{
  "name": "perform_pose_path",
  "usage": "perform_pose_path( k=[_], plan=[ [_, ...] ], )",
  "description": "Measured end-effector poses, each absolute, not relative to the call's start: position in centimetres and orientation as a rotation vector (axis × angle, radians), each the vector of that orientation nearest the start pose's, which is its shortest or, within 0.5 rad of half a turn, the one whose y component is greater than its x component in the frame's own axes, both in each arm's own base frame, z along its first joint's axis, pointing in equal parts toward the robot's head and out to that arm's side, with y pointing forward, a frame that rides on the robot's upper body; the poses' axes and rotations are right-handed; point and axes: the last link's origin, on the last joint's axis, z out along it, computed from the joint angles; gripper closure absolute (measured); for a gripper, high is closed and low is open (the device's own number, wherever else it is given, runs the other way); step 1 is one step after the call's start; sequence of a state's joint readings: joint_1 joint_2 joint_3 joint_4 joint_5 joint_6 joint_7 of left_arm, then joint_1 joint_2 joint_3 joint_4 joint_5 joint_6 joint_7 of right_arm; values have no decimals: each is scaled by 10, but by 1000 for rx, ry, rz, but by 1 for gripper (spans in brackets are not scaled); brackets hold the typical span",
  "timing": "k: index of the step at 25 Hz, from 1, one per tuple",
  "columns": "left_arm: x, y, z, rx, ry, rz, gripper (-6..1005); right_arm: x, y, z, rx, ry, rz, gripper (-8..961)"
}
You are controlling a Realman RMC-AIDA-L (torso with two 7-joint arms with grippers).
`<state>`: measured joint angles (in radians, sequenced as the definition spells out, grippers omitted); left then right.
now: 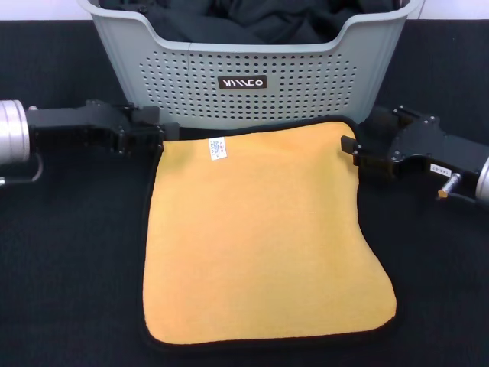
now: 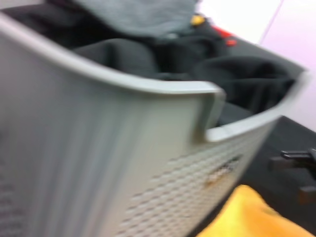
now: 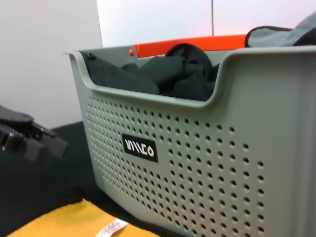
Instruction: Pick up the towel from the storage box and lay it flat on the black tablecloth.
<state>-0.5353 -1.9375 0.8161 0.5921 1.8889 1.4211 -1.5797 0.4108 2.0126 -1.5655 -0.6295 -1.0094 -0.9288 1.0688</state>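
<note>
The towel (image 1: 260,237) lies spread flat, yellow-orange side up, on the black tablecloth (image 1: 69,252) just in front of the storage box (image 1: 306,84). Its white label (image 1: 218,147) is near the far left corner. My left gripper (image 1: 159,136) sits at that far left corner, open and holding nothing. At the far right corner my right gripper (image 1: 350,151) is open too, with nothing in it. The left wrist view shows the box wall (image 2: 98,163), a towel corner (image 2: 247,212) and the right gripper (image 2: 298,173). The right wrist view shows the box (image 3: 197,163), the towel (image 3: 59,219) and the left gripper (image 3: 37,140).
Black clothes (image 1: 252,19) fill the storage box, and a grey cloth with dark edging (image 3: 291,34) lies on top at the back. The box stands close behind both grippers. An orange handle (image 3: 187,45) runs along the box's back rim.
</note>
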Motion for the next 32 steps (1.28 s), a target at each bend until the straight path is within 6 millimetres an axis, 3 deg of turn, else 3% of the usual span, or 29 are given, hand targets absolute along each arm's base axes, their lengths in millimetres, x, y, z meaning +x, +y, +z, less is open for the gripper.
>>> perform_pose_path(
  k=[4,7,13,18,23,32],
  plan=[
    [-279,349,34,-2655,-790,-644,409,252,342,-33,-2433,472,801,147],
    [-266,335,32,-2723,-659,-781,408,250,323,-24,-2468,383,932,148],
    [-247,296,27,-2818,-295,-1056,409,249,280,-12,-2593,174,1120,150],
    [-244,272,25,-2852,-265,-1193,409,237,251,4,-2689,116,1387,151],
    [-245,263,32,-2835,-249,-1271,409,227,250,6,-2728,113,1473,153],
    [-251,260,42,-2840,-239,-1257,408,216,257,-2,-2742,106,1496,156]
  ],
)
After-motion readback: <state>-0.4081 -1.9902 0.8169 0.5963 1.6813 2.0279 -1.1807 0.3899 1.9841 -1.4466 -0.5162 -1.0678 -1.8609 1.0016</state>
